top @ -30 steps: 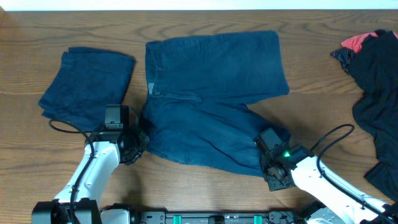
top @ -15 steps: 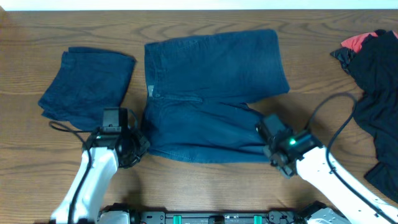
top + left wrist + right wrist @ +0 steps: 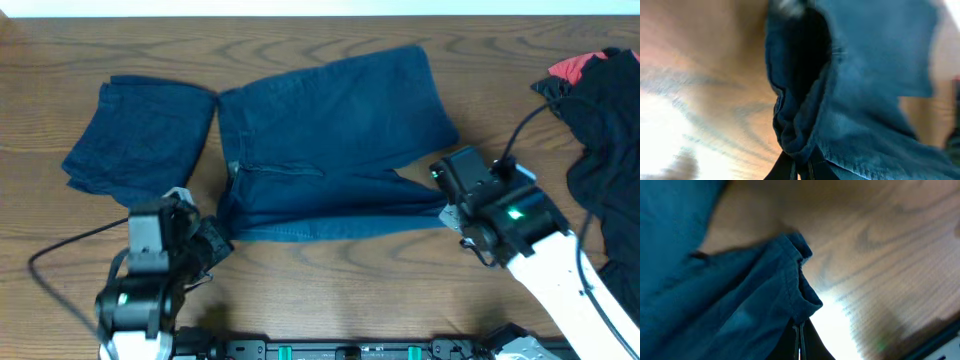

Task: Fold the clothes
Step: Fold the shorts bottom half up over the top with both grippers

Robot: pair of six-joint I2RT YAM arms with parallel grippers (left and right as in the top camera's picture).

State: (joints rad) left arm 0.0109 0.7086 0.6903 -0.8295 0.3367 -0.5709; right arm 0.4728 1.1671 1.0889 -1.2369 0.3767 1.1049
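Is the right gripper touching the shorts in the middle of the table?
Touching. The right wrist view shows the right gripper pinching a hem corner of the middle shorts.

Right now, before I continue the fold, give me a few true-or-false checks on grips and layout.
Both the left gripper and the right gripper are shut on the spread shorts. True.
The right gripper holds the waistband. False: it pinches a leg hem corner.
The folded shorts lie on the right arm's side. False: on the left arm's side.
A dark clothes pile with a red piece lies apart at the right. True.
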